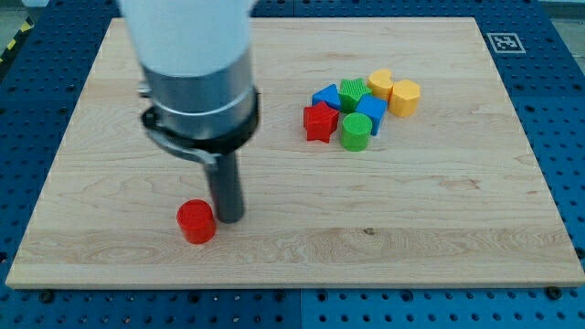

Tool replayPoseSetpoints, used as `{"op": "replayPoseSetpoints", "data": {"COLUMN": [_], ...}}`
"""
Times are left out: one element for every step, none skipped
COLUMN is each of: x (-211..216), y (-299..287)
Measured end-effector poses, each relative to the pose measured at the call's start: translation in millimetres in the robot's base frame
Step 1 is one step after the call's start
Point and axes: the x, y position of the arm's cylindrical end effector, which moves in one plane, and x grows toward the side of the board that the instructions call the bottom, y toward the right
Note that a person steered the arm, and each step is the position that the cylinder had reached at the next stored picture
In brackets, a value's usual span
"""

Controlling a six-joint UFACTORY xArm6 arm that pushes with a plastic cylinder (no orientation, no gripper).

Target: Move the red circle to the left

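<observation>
Underneath, wooden board (439,219) (blue pegboard (562,110))

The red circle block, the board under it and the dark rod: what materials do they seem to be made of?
The red circle block looks like matte plastic, perhaps printed: even colour, faint ribbing on its side. The pale wooden board shows grain lines and small knots, with a smooth, low-sheen finish. The dark rod looks like metal or hard plastic, slightly glossy; I cannot tell which. My tip is just to the view's right of the red circle.

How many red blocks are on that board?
2: the red circle near the view's bottom left, just left of my tip, and a red star on the cluster's left edge.
</observation>
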Motion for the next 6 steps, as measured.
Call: {"op": "replayPoseSetpoints", "data": {"x": [0.0, -14.8, -6.4, 47.7, 55.5, 49.2], "y": [-40.4, -36.2, 13.6, 35.1, -8.5, -45.6]}}
